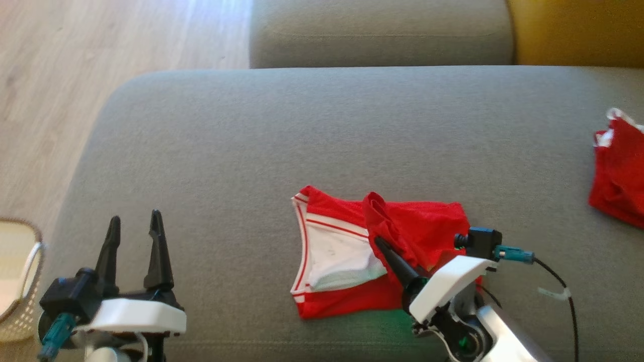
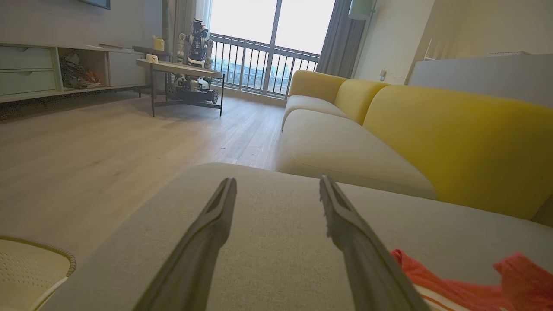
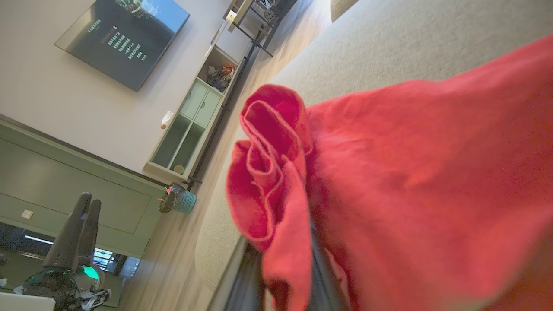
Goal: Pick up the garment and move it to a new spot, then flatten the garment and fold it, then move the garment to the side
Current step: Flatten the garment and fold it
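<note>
- While its two dark fingers (image 1: 397, 264) are pressed together, the right claw (image 1: 385, 249) is seen pinching a bunched fold of the red garment (image 1: 427, 226), with the fingers pointed toward 10 o'clock in the head view.
- In the right wrist view, the pinched fold is shown rising as a rolled, hemmed ruffle just above the fingers, and the rest of the red cloth is spread toward 3 o'clock.
- The garment is laid on the grey sofa seat (image 1: 302, 125), at about 5 o'clock from the seat's middle. Its white lining (image 1: 337, 254), edged with red-and-white trim, is exposed on the 9 o'clock side.
- The left claw (image 1: 135, 217) is held at 8 o'clock in the head view, fingers spread wide over the seat, well apart from the garment.
- A second red cloth (image 1: 619, 176) is seen at 3 o'clock on the seat, well apart from the garment.
- A pale perforated basket (image 1: 22, 281) is seen at 8 o'clock, past the seat's edge, near the left claw.
- Wooden floor (image 1: 60, 75) is shown at 10 o'clock, and a yellow backrest (image 1: 578, 30) at 1 o'clock.
</note>
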You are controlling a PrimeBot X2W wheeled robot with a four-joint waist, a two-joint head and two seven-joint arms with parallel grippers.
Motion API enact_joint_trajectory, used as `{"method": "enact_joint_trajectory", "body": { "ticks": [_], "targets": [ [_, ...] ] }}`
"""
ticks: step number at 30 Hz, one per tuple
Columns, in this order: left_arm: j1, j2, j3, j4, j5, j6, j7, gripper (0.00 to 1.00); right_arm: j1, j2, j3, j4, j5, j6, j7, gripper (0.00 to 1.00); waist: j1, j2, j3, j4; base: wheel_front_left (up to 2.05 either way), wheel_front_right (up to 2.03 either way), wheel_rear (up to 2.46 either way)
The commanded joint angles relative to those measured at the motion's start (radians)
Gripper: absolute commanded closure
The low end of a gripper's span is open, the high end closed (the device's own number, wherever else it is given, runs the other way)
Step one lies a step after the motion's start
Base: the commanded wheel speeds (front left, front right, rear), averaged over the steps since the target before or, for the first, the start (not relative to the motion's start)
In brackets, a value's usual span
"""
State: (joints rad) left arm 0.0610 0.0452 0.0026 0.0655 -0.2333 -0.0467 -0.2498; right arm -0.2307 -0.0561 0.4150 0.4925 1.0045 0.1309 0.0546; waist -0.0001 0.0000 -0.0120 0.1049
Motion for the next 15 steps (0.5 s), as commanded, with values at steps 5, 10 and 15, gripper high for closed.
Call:
{"method": "enact_joint_trajectory", "body": {
  "ticks": [5, 10, 15],
  "targets": [
    [-0.040, 0.005, 0.019, -0.025, -0.010, 0.004, -0.012, 0.00, -0.111, 0.006, 0.103, 0.047, 0.070, 0.000, -0.081, 1.00, 0.0001, 0.0000, 0.027, 0.065, 0.00, 0.00, 0.00],
    [-0.040, 0.005, 0.017, -0.018, -0.013, 0.003, -0.012, 0.00, -0.166, 0.006, 0.189, 0.162, 0.118, 0.000, -0.132, 0.00, 0.0001, 0.0000, 0.033, 0.105, 0.00, 0.00, 0.00],
    [-0.036, 0.005, 0.022, -0.013, -0.015, 0.004, -0.012, 0.00, -0.204, 0.006, 0.280, 0.227, 0.175, 0.000, -0.150, 0.00, 0.0001, 0.0000, 0.034, 0.120, 0.00, 0.00, 0.00]
  ]
}}
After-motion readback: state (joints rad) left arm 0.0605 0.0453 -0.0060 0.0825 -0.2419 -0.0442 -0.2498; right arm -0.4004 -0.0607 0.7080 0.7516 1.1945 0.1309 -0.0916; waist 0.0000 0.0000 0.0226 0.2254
